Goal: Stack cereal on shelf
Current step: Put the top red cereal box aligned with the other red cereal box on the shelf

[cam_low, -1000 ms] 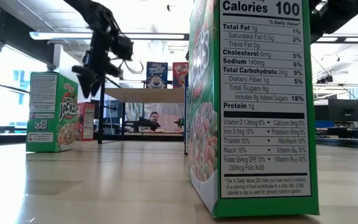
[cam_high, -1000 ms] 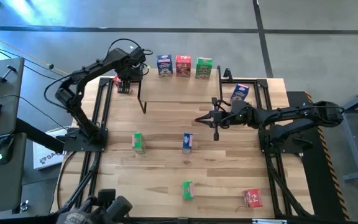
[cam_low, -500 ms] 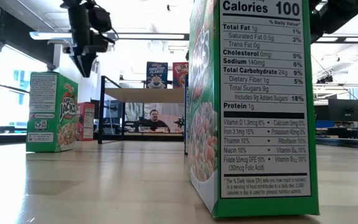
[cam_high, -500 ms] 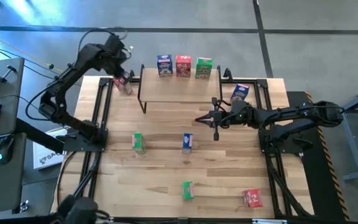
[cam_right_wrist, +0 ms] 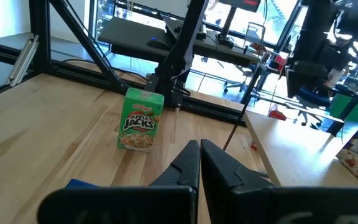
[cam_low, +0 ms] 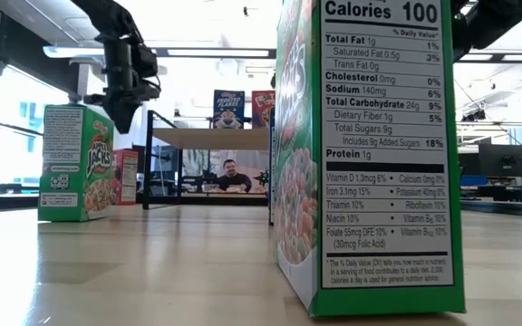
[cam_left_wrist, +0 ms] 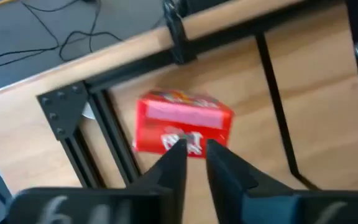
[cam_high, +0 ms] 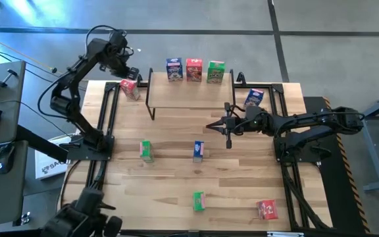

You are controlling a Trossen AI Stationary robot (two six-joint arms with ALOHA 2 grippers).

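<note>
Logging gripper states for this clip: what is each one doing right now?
Left gripper: slightly open, empty, raised above the red box standing left of the shelf.
Right gripper: closed, empty, over mid-table.

My fingers (cam_left_wrist: 178, 163) look matt black plastic. Tabletop (cam_high: 176, 174): pale wood, visible grain, low satin sheen. Shelf (cam_high: 188, 97): light wooden top, thin black metal legs. Red cereal box (cam_left_wrist: 184, 124): printed cardboard, slightly glossy. Black frame rails (cam_high: 105, 122): matt metal.

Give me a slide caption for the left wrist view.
Left gripper hovers nearly shut and empty above a red cereal box standing on the table.
</note>
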